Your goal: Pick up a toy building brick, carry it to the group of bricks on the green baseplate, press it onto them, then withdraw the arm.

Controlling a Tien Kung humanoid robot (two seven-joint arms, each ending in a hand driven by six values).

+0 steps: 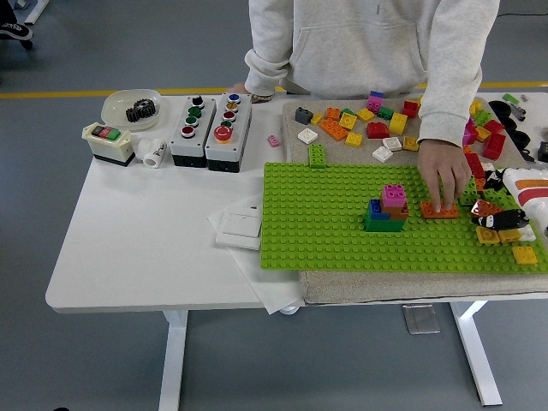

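Lying flat on the white surface (pixel 145 248): green baseplate (pixel 334 231), resting on a beige mat (pixel 385 287). Standing near the baseplate's middle: small stack (pixel 387 210) of green, blue, orange and pink bricks. Lying just right of the stack, apart from it: flat orange brick (pixel 438 211). Pressing down on that orange brick with fingertips: person's hand (pixel 447 174), reaching in from the far side. Entering at the right edge: robot's right hand (pixel 503 219), black fingers curling by a red brick (pixel 485 208) over the baseplate's right end; cannot tell whether grasping it. Scattering over the mat's far part: loose bricks (pixel 377 128) in many colours. Sitting at the far left: button boxes (pixel 210 128) and a bowl (pixel 130 107) holding a gear.
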